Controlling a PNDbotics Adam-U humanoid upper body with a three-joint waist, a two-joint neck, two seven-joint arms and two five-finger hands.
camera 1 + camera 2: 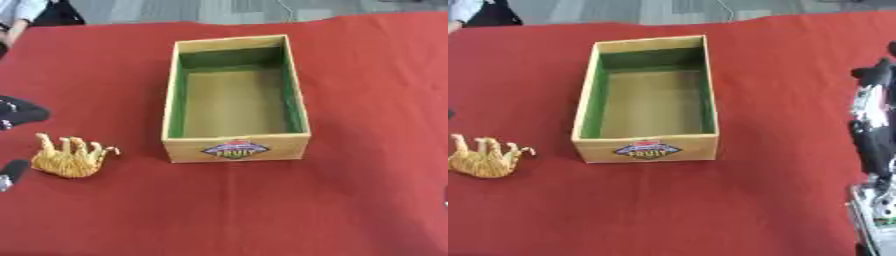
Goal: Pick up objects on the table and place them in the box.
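Right robot hand (875, 125) hangs at the bench's (780, 200) right edge, its fingers' state unclear; left robot hand (16, 112) barely shows at the left, likewise unclear. Orange toy tiger (70, 156) lies upside-down left of the cardboard box (234, 148)
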